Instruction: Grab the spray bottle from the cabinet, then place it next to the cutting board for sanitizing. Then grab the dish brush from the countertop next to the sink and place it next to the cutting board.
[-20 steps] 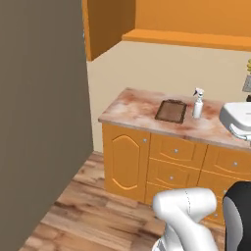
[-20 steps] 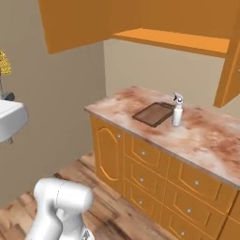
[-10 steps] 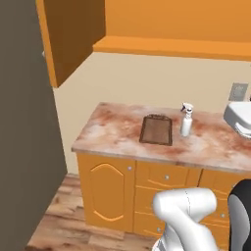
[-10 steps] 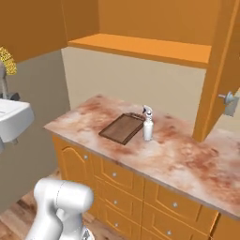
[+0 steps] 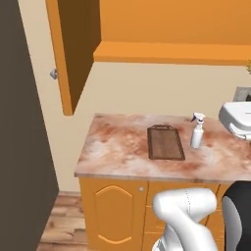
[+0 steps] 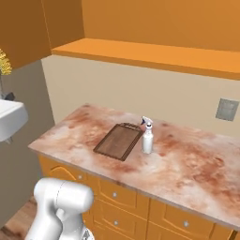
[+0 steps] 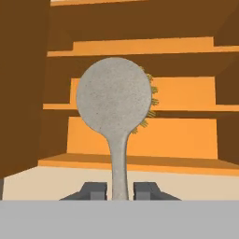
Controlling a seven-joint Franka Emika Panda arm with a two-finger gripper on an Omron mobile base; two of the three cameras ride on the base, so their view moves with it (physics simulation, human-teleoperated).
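Marbled pinkish-red and cream stone forms the countertop (image 5: 117, 147), which runs along a beige wall above orange drawer units (image 6: 140, 206) with small round knobs. On it lies the cutting board (image 5: 165, 142), dark brown with a raised rim, its short handle end toward the wall. The spray bottle (image 5: 197, 131) stands upright just beside the board's right edge in the left base view, white with a blue-tipped trigger nozzle; the right base view shows the same pair, the bottle (image 6: 147, 135) close against the board's (image 6: 119, 140) far corner. Above the counter hangs the cabinet (image 5: 166, 51), orange with a flat shelf, and its door (image 5: 73, 49) stands swung open at the left, dark brown on the inner face with a small grey knob. A grey wall plate (image 6: 227, 109) sits on the wall to the right in the right base view. At the edge of both base views appears a white basin-like shape (image 5: 236, 120) whose nature I cannot tell. In the hand view the gripper (image 7: 119, 190) has its two dark fingertips closed against the thin cream handle of the dish brush (image 7: 115, 100), which rises straight up from between them. Its rounded pale head faces the camera, with yellowish bristles showing past the right rim. Behind the brush are the cabinet's orange shelves (image 7: 140, 46) and brown sides.
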